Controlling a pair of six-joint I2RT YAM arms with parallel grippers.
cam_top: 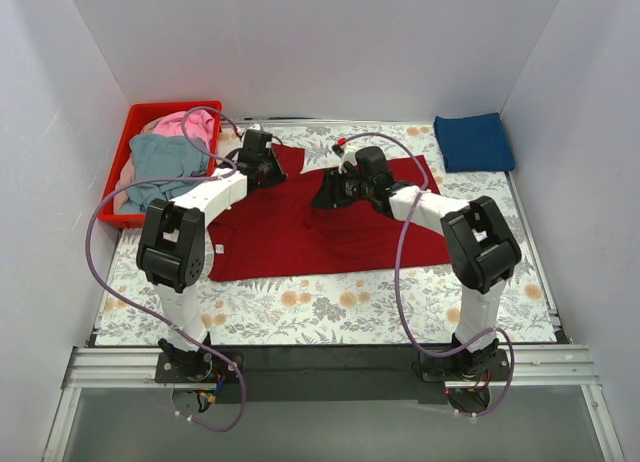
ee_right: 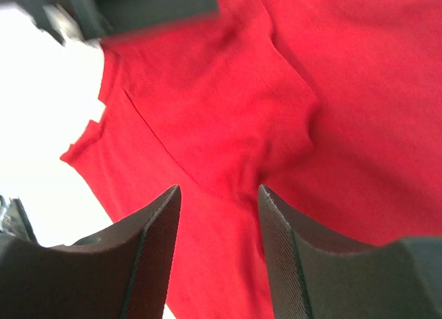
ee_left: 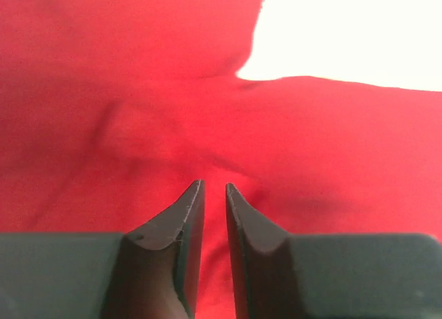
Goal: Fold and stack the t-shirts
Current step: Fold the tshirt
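- While its fingers (ee_left: 181, 236) stood almost together, with only a thin slit between them, the left gripper (ee_left: 214, 184) had its tips well above the dark red t-shirt (ee_left: 138, 91); nothing was pinched between them.
- The right gripper (ee_right: 219, 189) had its fingers (ee_right: 155, 250) spread wide, holding nothing, just above creased red cloth near a hem edge.
- From the top camera, the left gripper (cam_top: 262, 162) sat at the shirt's far left part and the right gripper (cam_top: 330, 190) near its middle, the two pointing toward each other.
- The dark red t-shirt (cam_top: 300, 237) lay spread out, not yet folded, across the middle of the table (cam_top: 330, 307), which had a floral cover.
- A navy blue t-shirt (cam_top: 474, 142) lay folded at the far right corner of the table, well apart from the red one.
- A red basket (cam_top: 165, 107) stood at the far left, holding a crumpled grey-blue t-shirt (cam_top: 165, 160) and a pink t-shirt (cam_top: 185, 122) behind it.
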